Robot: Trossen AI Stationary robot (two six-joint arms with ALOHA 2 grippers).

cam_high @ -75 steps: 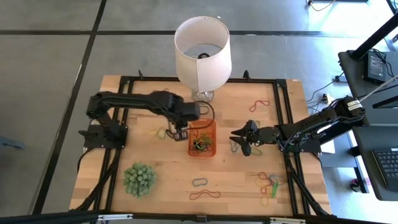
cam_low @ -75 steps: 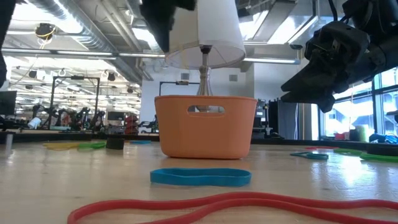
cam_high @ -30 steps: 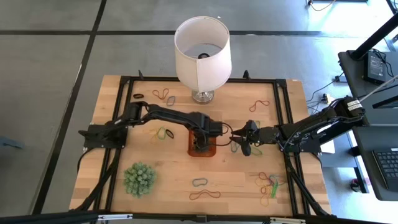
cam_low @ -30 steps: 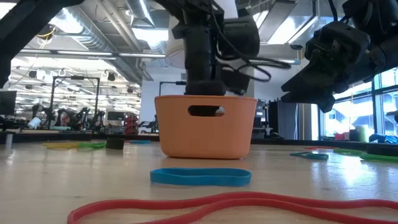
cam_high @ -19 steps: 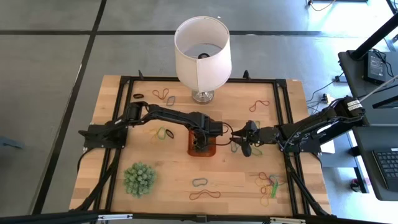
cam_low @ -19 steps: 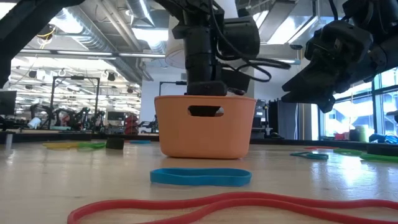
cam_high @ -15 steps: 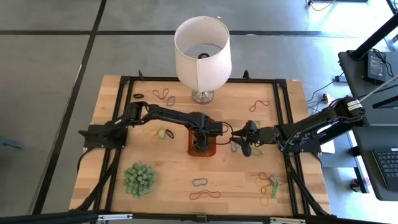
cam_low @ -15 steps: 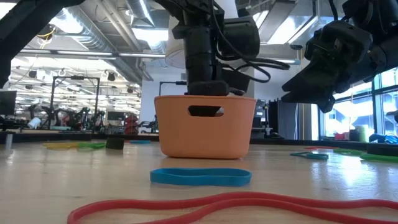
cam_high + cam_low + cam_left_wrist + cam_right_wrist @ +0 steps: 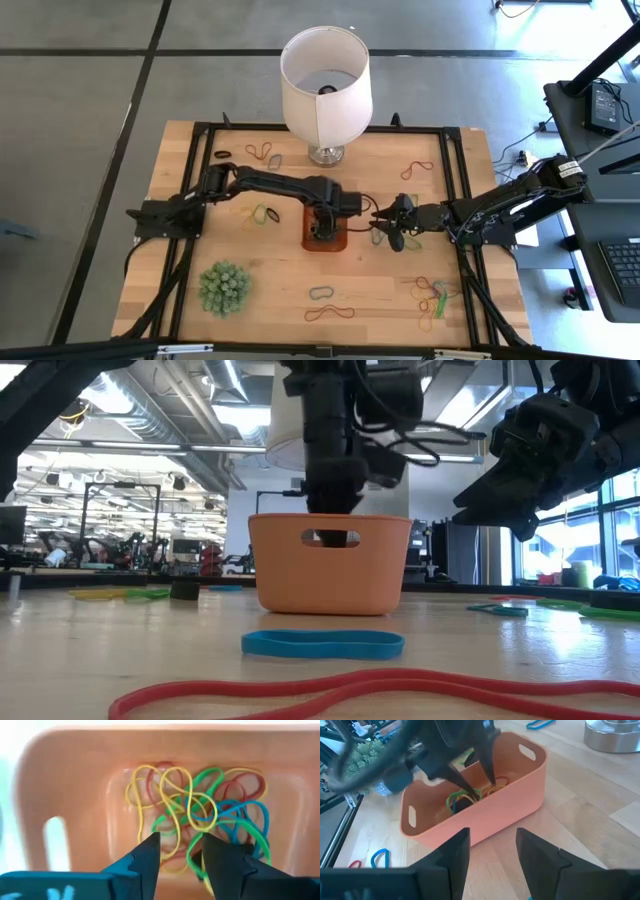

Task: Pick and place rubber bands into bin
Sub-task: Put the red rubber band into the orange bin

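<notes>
Wooden table [image 9: 250, 285] carries the orange bin [image 9: 65, 780]; over its rubber bands [image 9: 200, 815], the left gripper [image 9: 181, 851] hangs parted and empty. Those loops look light, limp and tangle-prone, so pinching one strand seems best. Beside the bin, the right gripper [image 9: 490, 851] waits, spread and holding nothing.

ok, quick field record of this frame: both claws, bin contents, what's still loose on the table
left claw: open, empty, over the bin
right claw: open, empty, hovering beside the bin
bin contents: tangled bands in yellow, green, red, blue
loose bands: several scattered on the table
lamp: behind the bin
plant: near left corner
</notes>
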